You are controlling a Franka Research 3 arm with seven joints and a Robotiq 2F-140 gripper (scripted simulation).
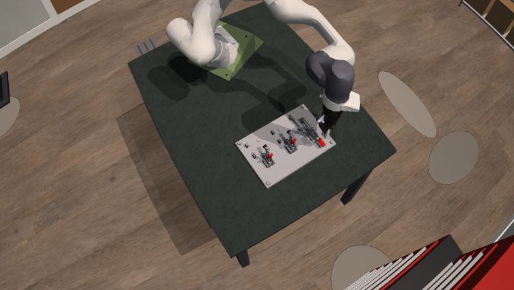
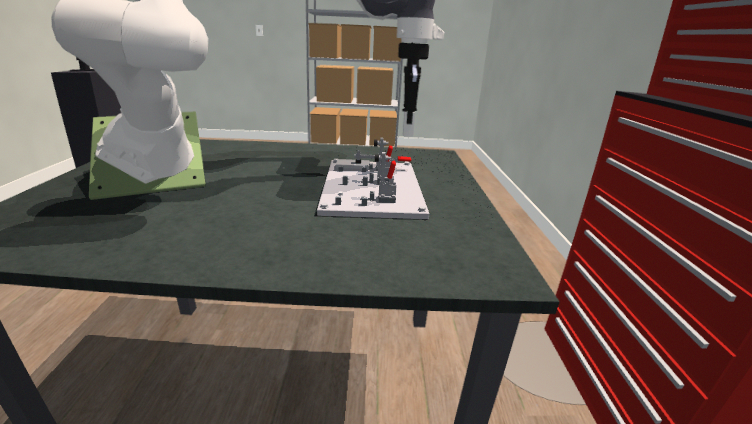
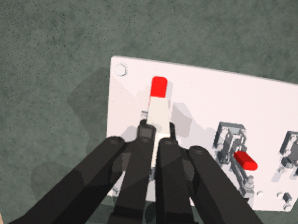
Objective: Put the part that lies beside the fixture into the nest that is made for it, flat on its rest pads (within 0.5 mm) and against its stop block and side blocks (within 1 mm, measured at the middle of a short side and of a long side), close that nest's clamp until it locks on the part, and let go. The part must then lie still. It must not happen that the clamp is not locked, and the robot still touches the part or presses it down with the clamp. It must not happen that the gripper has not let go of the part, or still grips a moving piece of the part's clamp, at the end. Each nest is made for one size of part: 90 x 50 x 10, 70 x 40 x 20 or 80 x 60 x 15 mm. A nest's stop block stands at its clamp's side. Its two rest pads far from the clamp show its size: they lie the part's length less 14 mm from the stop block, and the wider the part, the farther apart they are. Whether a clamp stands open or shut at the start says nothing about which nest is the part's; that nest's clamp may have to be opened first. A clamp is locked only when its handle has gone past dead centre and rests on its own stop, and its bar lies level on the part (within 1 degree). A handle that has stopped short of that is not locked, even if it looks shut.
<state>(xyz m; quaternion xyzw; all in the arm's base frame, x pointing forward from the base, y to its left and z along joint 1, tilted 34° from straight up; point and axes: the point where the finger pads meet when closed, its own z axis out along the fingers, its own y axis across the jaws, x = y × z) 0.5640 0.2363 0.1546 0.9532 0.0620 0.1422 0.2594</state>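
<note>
The fixture plate (image 1: 280, 165) (image 2: 405, 205) (image 3: 195, 85) carries three nests with red-handled clamps. At the far nest the clamp's red handle (image 1: 321, 142) (image 2: 404, 158) (image 3: 159, 86) lies down, pointing outward, and its bar looks about level. A grey piece (image 2: 347, 165), seemingly the part, lies under that bar; its exact seating cannot be told. The middle clamp's handle (image 1: 293, 140) (image 3: 245, 160) and the near clamp's handle (image 1: 270, 156) (image 2: 391, 169) stand up, their bars raised. My gripper (image 1: 326, 135) (image 2: 409, 129) (image 3: 157, 110) is shut and empty, above the far clamp's handle, apart from it.
The fixture stands on a dark table (image 1: 201, 158) (image 2: 236, 237). The arm's green base (image 1: 248, 46) (image 2: 147, 181) is at its other end. Small rest pads and blocks stand on the plate beside the near and middle clamps. A red drawer cabinet (image 2: 658, 210) stands beside the table.
</note>
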